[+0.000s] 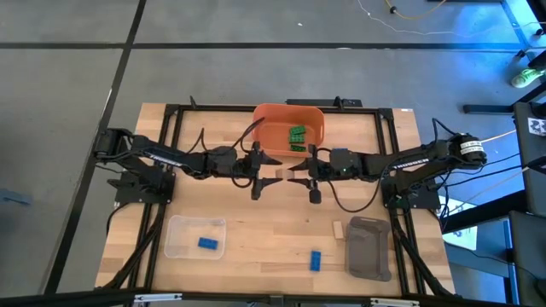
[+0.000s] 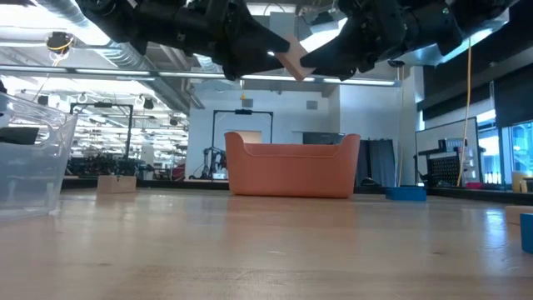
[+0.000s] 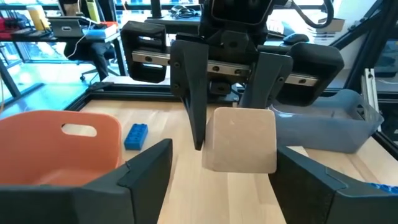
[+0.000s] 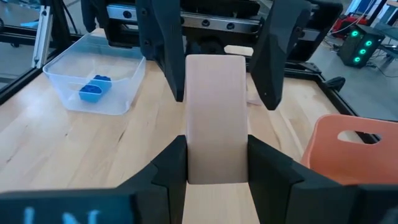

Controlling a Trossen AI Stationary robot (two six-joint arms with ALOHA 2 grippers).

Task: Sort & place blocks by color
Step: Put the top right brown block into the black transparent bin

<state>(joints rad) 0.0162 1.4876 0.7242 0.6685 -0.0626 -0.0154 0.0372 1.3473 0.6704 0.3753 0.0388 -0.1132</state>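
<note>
Two tools (image 1: 256, 171) (image 1: 300, 170), tan block (image 1: 282, 173) half-hidden

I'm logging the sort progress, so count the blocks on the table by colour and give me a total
Green blocks, in the orange bin: a cluster, number unclear
Blue blocks: 3, one in the clear tray, two loose
Tan blocks: 3, one in the right gripper
Total: 6, plus the green ones

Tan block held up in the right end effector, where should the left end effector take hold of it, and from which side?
Probably by the free end of the tan block, the part sticking out past the right end effector. The left end effector faces it head-on with jaws open on either side, so it should close across the two long straight edges, clear of the other fingers.
</note>
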